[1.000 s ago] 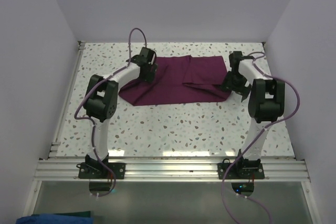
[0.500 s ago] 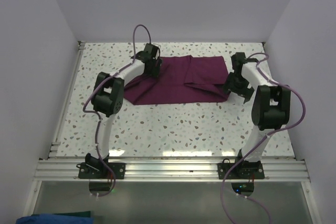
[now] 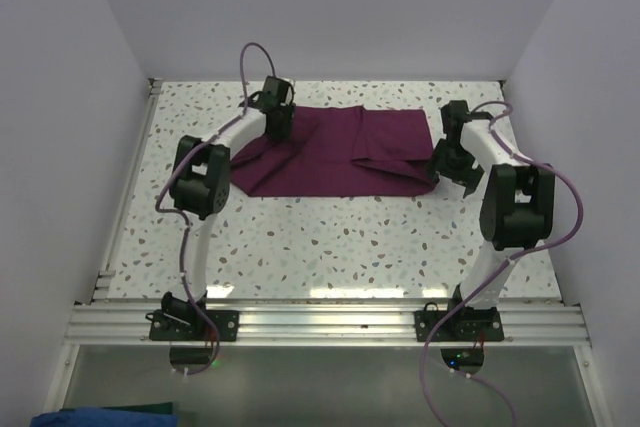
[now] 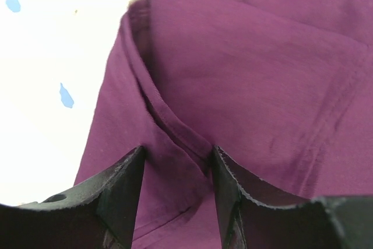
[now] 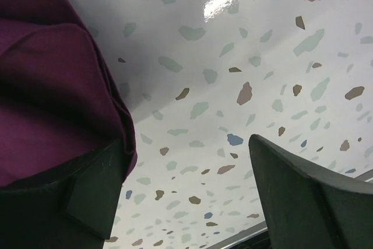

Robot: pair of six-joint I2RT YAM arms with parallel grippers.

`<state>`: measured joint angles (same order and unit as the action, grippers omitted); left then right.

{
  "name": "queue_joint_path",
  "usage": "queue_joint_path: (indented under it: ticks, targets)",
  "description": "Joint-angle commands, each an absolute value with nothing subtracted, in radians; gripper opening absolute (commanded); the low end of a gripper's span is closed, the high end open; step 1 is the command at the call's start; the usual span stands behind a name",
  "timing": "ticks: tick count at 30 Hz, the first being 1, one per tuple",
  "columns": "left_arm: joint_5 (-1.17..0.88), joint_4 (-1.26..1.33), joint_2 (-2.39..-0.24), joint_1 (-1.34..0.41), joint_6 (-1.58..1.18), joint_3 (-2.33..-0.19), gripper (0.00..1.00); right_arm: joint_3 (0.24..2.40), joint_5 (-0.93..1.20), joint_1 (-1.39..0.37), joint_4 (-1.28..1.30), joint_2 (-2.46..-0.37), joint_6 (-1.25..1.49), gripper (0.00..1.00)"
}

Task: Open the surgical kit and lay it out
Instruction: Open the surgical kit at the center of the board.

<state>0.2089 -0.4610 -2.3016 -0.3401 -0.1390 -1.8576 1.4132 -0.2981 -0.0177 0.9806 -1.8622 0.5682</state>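
Observation:
The dark purple cloth wrap point(image 3: 330, 152) lies part folded on the speckled table point(image 3: 330, 237), toward the back. My left gripper point(image 3: 275, 127) is down on its left part. In the left wrist view the gripper point(image 4: 178, 153) has its jaws apart, straddling a raised fold of the cloth point(image 4: 245, 74). My right gripper point(image 3: 441, 163) is at the cloth's right edge. In the right wrist view it point(image 5: 186, 141) is wide open, with the cloth's edge point(image 5: 46, 74) lying against its left finger point(image 5: 87, 190). The steel tray and the instruments are out of view.
White walls close in the table at the left, back and right. An aluminium rail point(image 3: 320, 322) runs along the near edge, with both arm bases on it. A blue-green cloth point(image 3: 100, 415) lies below the table's front. Bare speckled table point(image 5: 245, 56) lies to the right of the wrap.
My left gripper has moved back over the cloth's left part, and the cloth's left side has shifted a little. The right gripper has barely moved.

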Motion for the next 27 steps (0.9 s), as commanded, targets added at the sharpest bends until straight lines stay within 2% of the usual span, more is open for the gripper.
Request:
queue_joint_path:
  ticks: [1, 4, 7, 10, 11, 13, 18, 20, 23, 27]
  targets:
    - [0.215, -0.5, -2.231, -0.232, -0.152, -1.916, 0.53, 1.404, -0.33, -0.015, 0.991, -1.804, 0.577, 0.86]
    - [0.196, -0.503, -2.206, -0.166, -0.16, -1.933, 0.56, 1.404, -0.33, -0.017, 0.989, -1.798, 0.578, 0.86]
    - [0.201, -0.5, -2.204, -0.095, -0.163, -1.943, 0.63, 1.413, -0.327, -0.017, 0.991, -1.798, 0.58, 0.86]
    - [0.215, -0.534, -2.229, -0.022, -0.182, -1.986, 0.79, 1.428, -0.327, -0.015, 0.997, -1.796, 0.575, 0.86]
    - [0.227, -0.543, -2.235, -0.006, -0.193, -1.999, 0.9, 1.439, -0.327, -0.015, 1.003, -1.796, 0.575, 0.86]
    - [0.235, -0.569, -2.244, 0.038, -0.207, -2.028, 0.99, 1.45, -0.328, -0.015, 1.008, -1.792, 0.569, 0.86]
    - [0.177, -0.532, -2.178, 0.04, -0.236, -1.952, 1.0, 1.502, -0.289, -0.028, 0.97, -1.744, 0.54, 0.88]
    - [0.122, -0.497, -2.151, 0.019, -0.227, -1.924, 0.99, 1.512, -0.177, -0.038, 0.884, -1.708, 0.506, 0.88]
    - [0.06, -0.485, -2.155, -0.058, -0.206, -1.921, 0.99, 1.566, -0.068, -0.063, 0.825, -1.722, 0.466, 0.88]
    - [0.049, -0.506, -2.215, -0.199, -0.193, -2.029, 0.99, 1.649, -0.023, -0.086, 0.821, -1.785, 0.463, 0.88]
